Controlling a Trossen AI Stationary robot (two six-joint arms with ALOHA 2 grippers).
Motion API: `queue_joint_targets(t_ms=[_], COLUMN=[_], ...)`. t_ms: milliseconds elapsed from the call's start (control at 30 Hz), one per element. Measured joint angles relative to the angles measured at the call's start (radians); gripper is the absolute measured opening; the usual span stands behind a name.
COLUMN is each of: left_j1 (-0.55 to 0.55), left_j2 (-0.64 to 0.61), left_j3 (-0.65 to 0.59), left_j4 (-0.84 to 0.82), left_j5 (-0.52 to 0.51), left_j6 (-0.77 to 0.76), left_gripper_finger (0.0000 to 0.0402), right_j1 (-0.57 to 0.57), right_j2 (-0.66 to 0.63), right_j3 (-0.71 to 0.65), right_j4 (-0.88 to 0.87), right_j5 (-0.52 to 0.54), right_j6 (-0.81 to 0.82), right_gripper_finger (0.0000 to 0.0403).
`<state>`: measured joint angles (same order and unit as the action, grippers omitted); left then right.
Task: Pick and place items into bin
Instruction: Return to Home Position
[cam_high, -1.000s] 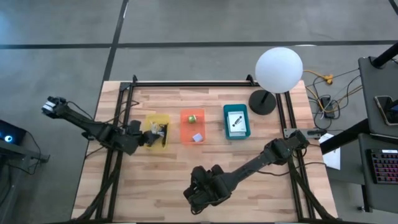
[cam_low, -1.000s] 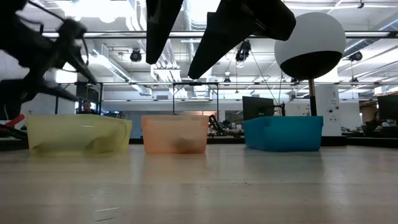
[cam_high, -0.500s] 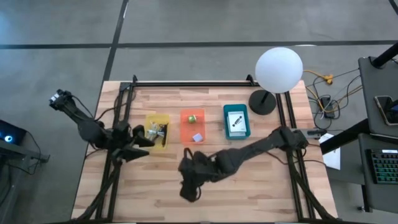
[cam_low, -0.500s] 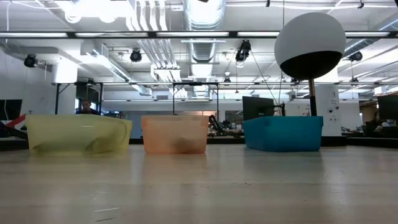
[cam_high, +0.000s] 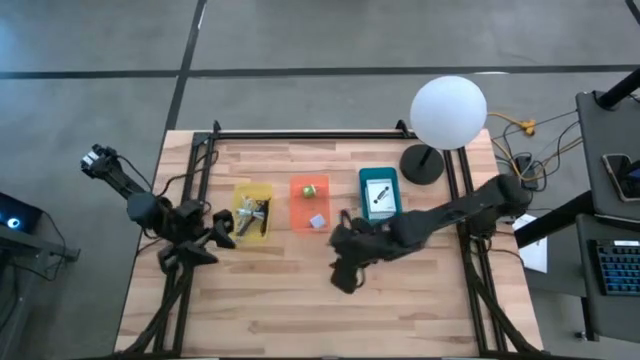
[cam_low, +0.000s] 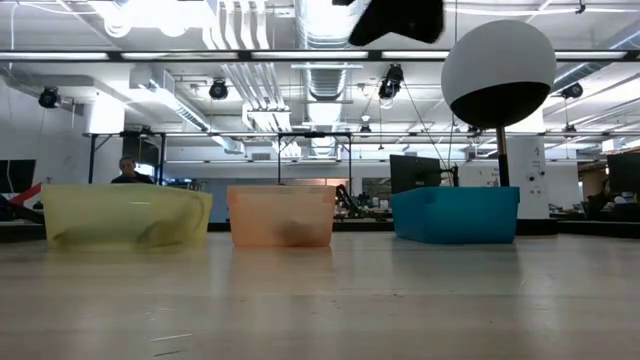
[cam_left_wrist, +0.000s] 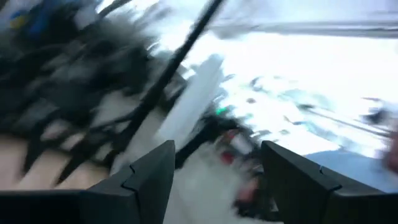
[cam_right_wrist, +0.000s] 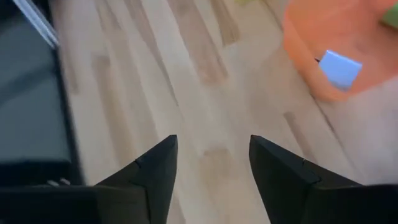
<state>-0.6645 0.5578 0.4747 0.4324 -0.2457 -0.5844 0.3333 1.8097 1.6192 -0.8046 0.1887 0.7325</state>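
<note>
Three bins stand in a row on the wooden table: yellow (cam_high: 252, 210), orange (cam_high: 310, 203) and teal (cam_high: 381, 194). Dark items and a bundled white cord lie in the yellow bin. The green ball (cam_high: 309, 189) and the lavender cube (cam_high: 317, 222) rest on the orange bin's floor. A white card with a grey stick (cam_high: 379, 195) lies in the teal bin. My left gripper (cam_high: 200, 247) hovers open by the table's left edge, left of the yellow bin. My right gripper (cam_high: 345, 272) is open above bare wood, just near of the orange bin (cam_right_wrist: 323, 37); the cube (cam_right_wrist: 340, 67) shows ahead of it.
A white globe lamp (cam_high: 449, 111) on a black foot stands at the far right corner, beside the teal bin. Black frame rails run along the table's left, right and far edges. Bare wood fills the whole near half of the table (cam_high: 300, 310).
My left gripper has drawn back from the yellow bin toward the table's left and near edges. My right gripper has swung from the near edge's middle toward the far edge and the right, ending just near of the orange bin. The bins and their contents have stayed put.
</note>
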Motion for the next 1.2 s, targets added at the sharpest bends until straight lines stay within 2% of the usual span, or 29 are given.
queue_joint_targets(t_ms=[100, 200, 300, 467, 533, 667, 733, 833, 967, 1033, 1200], left_j1=[0.019, 0.053, 0.133, 0.346, 0.435, 0.535, 0.548, 0.547, 0.547, 0.547, 0.547], left_j2=[0.061, 0.126, 0.175, 0.107, 0.048, -0.043, -0.087, -0.158, -0.273, -0.316, -0.386], left_j3=[-0.065, -0.133, -0.174, -0.187, -0.191, -0.181, -0.174, -0.158, -0.138, -0.139, -0.144], left_j4=[0.284, 0.436, 0.481, 0.488, 0.408, 0.225, 0.17, 0.056, -0.194, -0.258, -0.331], left_j5=[0.066, 0.071, 0.096, 0.295, 0.342, 0.353, 0.348, 0.33, 0.249, 0.201, 0.18], left_j6=[0.119, 0.141, 0.11, 0.108, 0.094, 0.076, 0.097, 0.125, 0.15, 0.189, 0.325], left_gripper_finger=[0.0221, 0.0221, 0.0221, 0.0221, 0.0222, 0.0222, 0.0222, 0.0222, 0.0222, 0.0222, 0.0222], right_j1=[0.002, 0.001, -0.014, -0.046, -0.044, -0.046, -0.057, -0.055, -0.045, -0.047, -0.046], right_j2=[-0.125, -0.227, -0.336, -0.493, -0.566, -0.675, -0.731, -0.832, -0.936, -0.974, -1.043], right_j3=[-0.22, -0.384, -0.468, -0.57, -0.601, -0.696, -0.753, -0.866, -1.036, -1.098, -1.193], right_j4=[0.217, 0.405, 0.469, 0.435, 0.462, 0.513, 0.533, 0.658, 0.88, 0.98, 0.982], right_j5=[-0.006, -0.004, -0.006, -0.005, -0.006, 0.022, 0.05, 0.034, -0.005, -0.001, 0.001], right_j6=[0.079, 0.077, 0.011, 0.005, -0.019, -0.115, -0.129, -0.129, -0.143, -0.154, -0.157], right_gripper_finger=[0.0173, 0.0159, 0.015, 0.0143, 0.0145, 0.0149, 0.015, 0.0149, 0.0144, 0.0142, 0.0143])
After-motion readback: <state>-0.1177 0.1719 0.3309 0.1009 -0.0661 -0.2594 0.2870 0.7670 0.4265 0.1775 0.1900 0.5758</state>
